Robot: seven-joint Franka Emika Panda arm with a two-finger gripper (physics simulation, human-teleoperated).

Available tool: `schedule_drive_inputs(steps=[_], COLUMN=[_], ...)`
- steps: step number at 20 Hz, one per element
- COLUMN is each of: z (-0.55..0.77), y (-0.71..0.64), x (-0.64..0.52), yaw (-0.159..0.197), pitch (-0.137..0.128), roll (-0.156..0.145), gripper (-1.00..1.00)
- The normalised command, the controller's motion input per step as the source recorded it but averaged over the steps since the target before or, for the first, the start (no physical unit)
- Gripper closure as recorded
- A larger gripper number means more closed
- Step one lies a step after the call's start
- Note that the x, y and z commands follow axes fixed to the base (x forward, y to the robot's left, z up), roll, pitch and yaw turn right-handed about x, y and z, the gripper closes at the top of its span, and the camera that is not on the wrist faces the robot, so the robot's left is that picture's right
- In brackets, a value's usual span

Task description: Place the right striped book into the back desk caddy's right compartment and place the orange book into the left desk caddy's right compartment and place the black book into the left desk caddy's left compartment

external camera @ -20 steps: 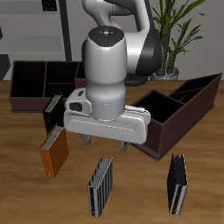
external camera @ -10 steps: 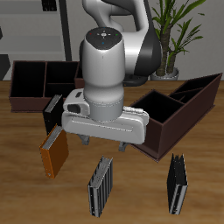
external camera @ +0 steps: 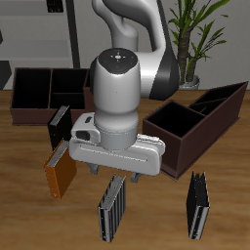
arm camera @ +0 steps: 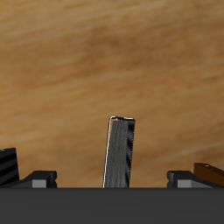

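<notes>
Two striped books stand near the table's (external camera: 24,220) front edge, well apart. The right striped book (external camera: 114,207) stands upright and a bit tilted, right under the gripper (external camera: 115,174). The other striped book (external camera: 198,205) stands by itself, off to the side. From the front you can hardly see the fingers, because the gripper's wide grey body covers them; only two small stubs peek out below it. The wrist view helps more. There the right striped book (arm camera: 120,153) rises between the two fingertips (arm camera: 40,178), with bare wood showing on both sides of it. So the jaws are spread wide and they touch nothing and hold nothing. In that view the other striped book (arm camera: 7,164) and the orange book (arm camera: 210,172) are cut off at the edges, so only a little of each shows. A bit farther back on the table, the orange book (external camera: 61,168) stands beside the gripper, close to it but apart. Behind the orange book is the black book (external camera: 60,125), and the gripper's body hides one side of it. The black book stands just in front of the back desk caddy (external camera: 39,93). The big arm (external camera: 122,88) covers part of that caddy. The left desk caddy (external camera: 200,127) sits at a slant, and the arm hides part of one side. Far at the back a green plant (external camera: 200,34) stands.
</notes>
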Motion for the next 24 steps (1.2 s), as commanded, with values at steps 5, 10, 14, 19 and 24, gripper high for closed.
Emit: schedule_drive_inputs(steps=[5, 10, 14, 19, 24], z=[-0.22, -0.14, -0.26, -0.18, -0.15], y=[-0.18, -0.02, -0.06, -0.03, 0.0], x=[0.04, 0.0, 0.06, -0.02, -0.04], yaw=[-0.042, -0.013, -0.017, -0.009, -0.002], pitch=[0.016, 0.004, 0.058, 0.031, 0.015], roll=[-0.06, 0.03, 0.027, -0.025, -0.019], gripper=[-1.0, -1.0, -1.0, -1.0, -1.0])
